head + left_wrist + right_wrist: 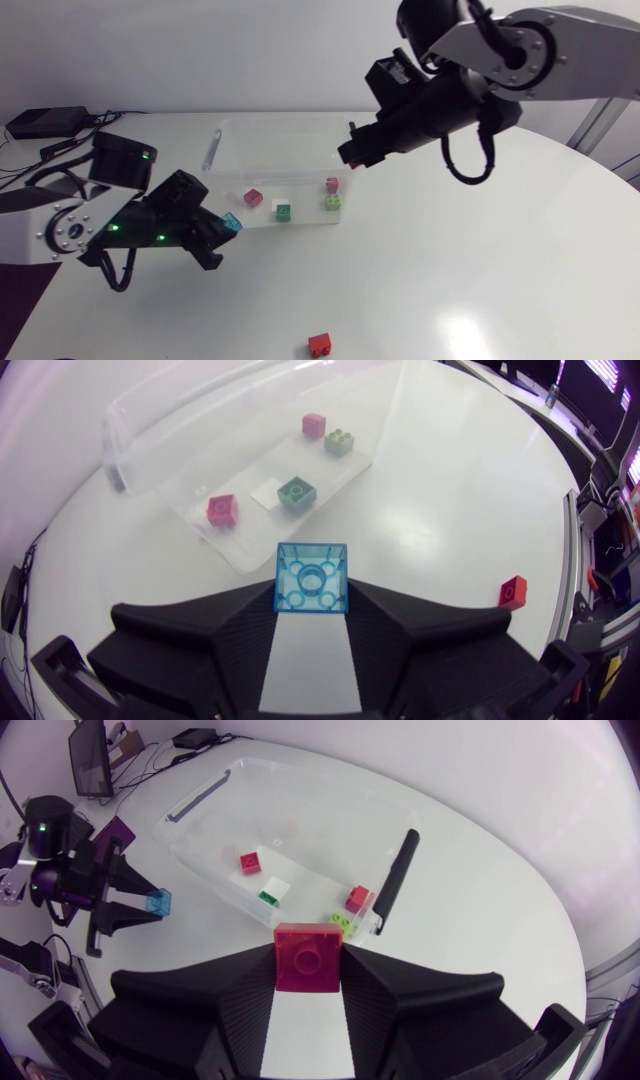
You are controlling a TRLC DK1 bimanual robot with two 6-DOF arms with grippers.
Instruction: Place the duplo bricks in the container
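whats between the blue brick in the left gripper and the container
Just bare table; the left wrist view shows nothing between the blue brick in the left gripper and the container.

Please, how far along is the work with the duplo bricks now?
Done: four bricks lie in the clear container. In hand: the left end effector holds a blue brick, the right end effector a red brick, neither yet dropped in. Left: one loose red brick on the table.

Translucent blue brick (312, 578), red brick (308, 958), second red brick (320, 344), pink brick (222, 509), green brick (296, 492), lime brick (338, 441), clear container (290, 125), white table (480, 260)
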